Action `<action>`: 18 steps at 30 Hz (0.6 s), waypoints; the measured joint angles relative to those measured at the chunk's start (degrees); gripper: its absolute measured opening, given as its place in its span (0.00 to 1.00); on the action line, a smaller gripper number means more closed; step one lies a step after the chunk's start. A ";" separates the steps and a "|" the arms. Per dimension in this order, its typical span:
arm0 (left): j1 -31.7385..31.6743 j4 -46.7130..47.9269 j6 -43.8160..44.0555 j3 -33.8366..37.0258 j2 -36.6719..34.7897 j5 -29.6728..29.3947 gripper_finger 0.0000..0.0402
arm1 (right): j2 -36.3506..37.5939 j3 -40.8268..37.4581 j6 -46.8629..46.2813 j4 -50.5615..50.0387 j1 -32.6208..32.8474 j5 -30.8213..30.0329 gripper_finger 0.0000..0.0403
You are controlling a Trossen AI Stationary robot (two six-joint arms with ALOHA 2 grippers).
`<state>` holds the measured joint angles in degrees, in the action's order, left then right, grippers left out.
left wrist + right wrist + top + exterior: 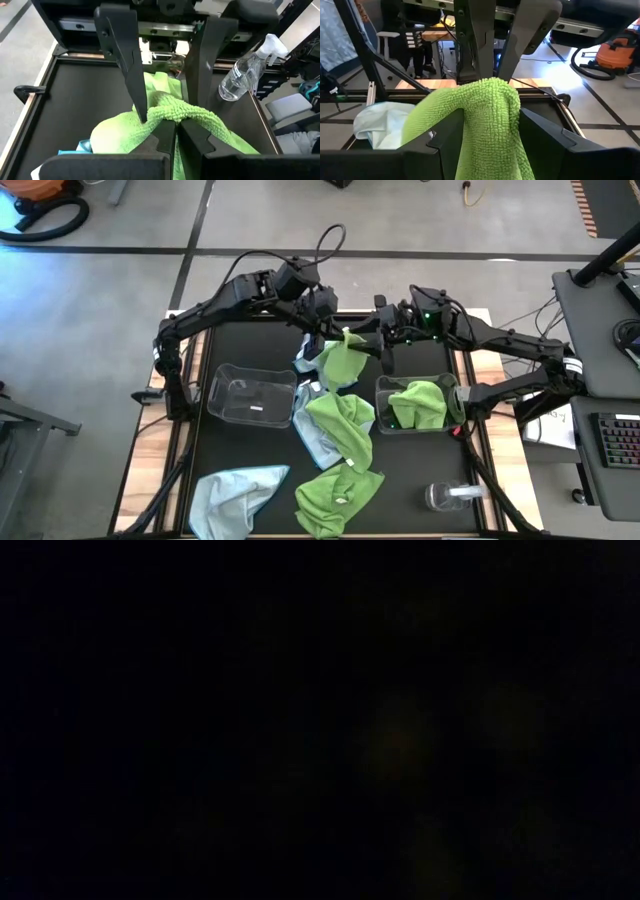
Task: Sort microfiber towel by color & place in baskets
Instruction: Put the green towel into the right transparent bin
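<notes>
A lime towel (342, 358) is gripped aloft by the left claw (328, 330), clenched; the spread right claw (383, 340) straddles it; a handover toward the right basket (382, 395) seems next.

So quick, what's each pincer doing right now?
Left pincer: shut on a green towel, held up.
Right pincer: open, fingers on either side of that same towel, not gripping yet.
</notes>
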<state>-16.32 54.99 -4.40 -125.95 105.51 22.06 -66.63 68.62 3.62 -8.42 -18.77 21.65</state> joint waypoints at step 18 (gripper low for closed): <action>0.00 1.66 -1.11 -6.67 0.00 -0.07 0.00 | 0.00 0.00 -2.14 -2.02 0.03 -0.02 0.12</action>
<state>-16.32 56.65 -5.52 -132.62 105.51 22.00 -66.63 68.62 1.48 -10.44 -18.74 21.63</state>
